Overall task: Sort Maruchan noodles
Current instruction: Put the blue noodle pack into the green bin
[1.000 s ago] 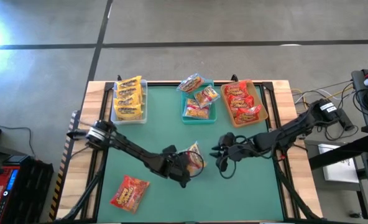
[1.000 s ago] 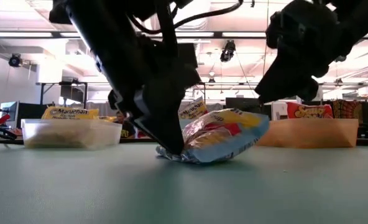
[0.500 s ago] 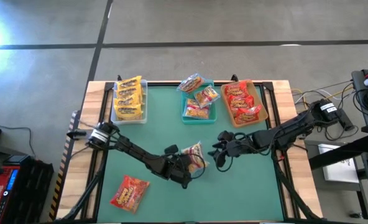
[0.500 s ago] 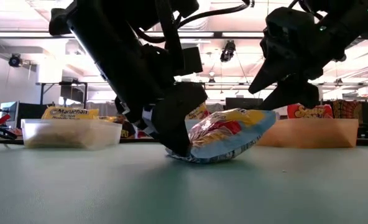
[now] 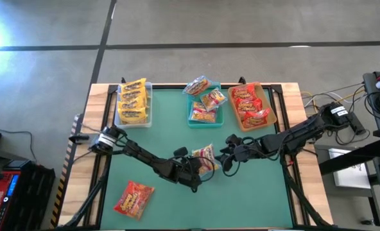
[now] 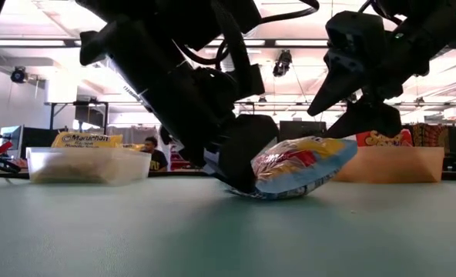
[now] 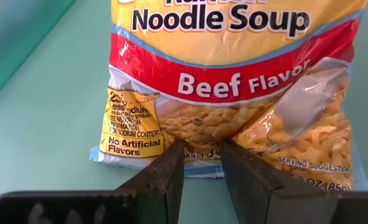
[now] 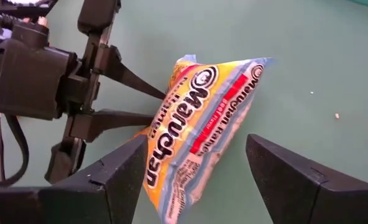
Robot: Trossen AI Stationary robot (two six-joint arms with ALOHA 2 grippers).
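Observation:
A multicoloured Maruchan beef-flavor packet [image 5: 206,158] sits mid-table, between my two grippers. My left gripper [image 5: 193,172] is shut on the packet's end [image 7: 202,163] and comes at it from the table's left. My right gripper [image 5: 227,156] is open. It hovers just right of the packet and slightly above it [image 6: 350,85]. In the right wrist view its fingers stand wide on either side of the packet [image 8: 202,124] without touching. A red packet [image 5: 133,197] lies flat near the table's near-left corner. My left gripper pinches the packet's sealed bottom edge [image 7: 204,169] between its two fingers, which come in low and at a slant from the table's left, across that edge. The pinched end [image 6: 247,186] stays down at the table. The packet tilts upward away from the fingers [image 6: 320,150].
Along the far edge stand three bins. A clear bin [image 5: 149,106] holds yellow packets, a teal bin [image 5: 191,114] holds multicoloured ones, and a tan bin [image 5: 271,106] holds red ones. A person [image 6: 150,148] shows far behind the table.
My left gripper has moved toward the table's right, carrying the pinched packet with it. The packet has shifted right along the table, toward my right gripper, still tilted with its free end raised. My right gripper has come down slightly toward the packet.

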